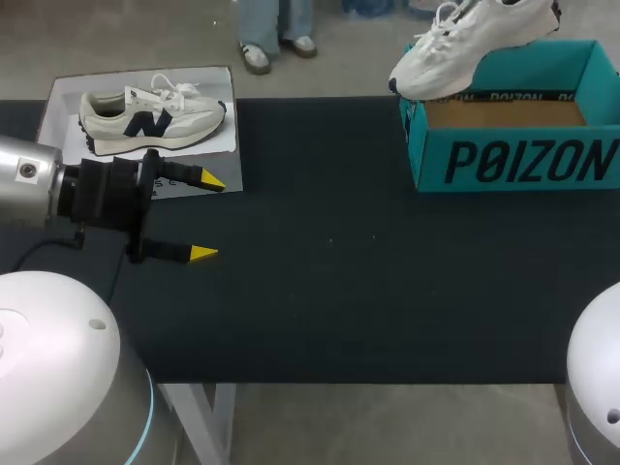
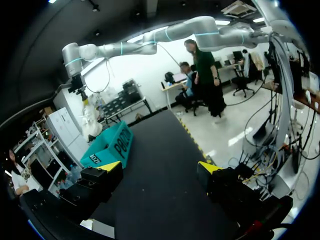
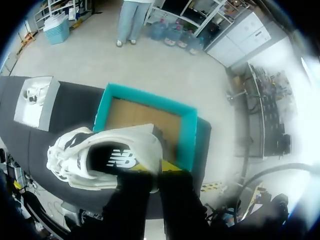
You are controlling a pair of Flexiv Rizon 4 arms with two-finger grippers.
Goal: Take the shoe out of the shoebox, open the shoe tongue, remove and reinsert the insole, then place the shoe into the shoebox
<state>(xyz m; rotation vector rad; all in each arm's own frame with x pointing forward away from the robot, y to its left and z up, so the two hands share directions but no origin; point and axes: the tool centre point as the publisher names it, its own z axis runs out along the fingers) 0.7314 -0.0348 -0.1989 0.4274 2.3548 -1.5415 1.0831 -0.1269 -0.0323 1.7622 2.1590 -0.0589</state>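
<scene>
A white shoe [image 1: 465,44] hangs tilted, toe down, over the far left corner of the open teal shoebox [image 1: 513,160] at the table's far right. In the right wrist view my right gripper [image 3: 152,169] is shut on the heel end of the shoe [image 3: 95,157], high above the shoebox [image 3: 186,131], whose brown floor is bare. From the left wrist view the shoe [image 2: 90,120] dangles from my right arm above the box [image 2: 110,147]. My left gripper [image 1: 205,217] stands open over the table's left side, with nothing between its fingers.
An open white shoebox holding a cream and navy shoe lies at the far left corner, just behind the left gripper. The dark table top [image 1: 368,281] stretches between the left gripper and the teal box.
</scene>
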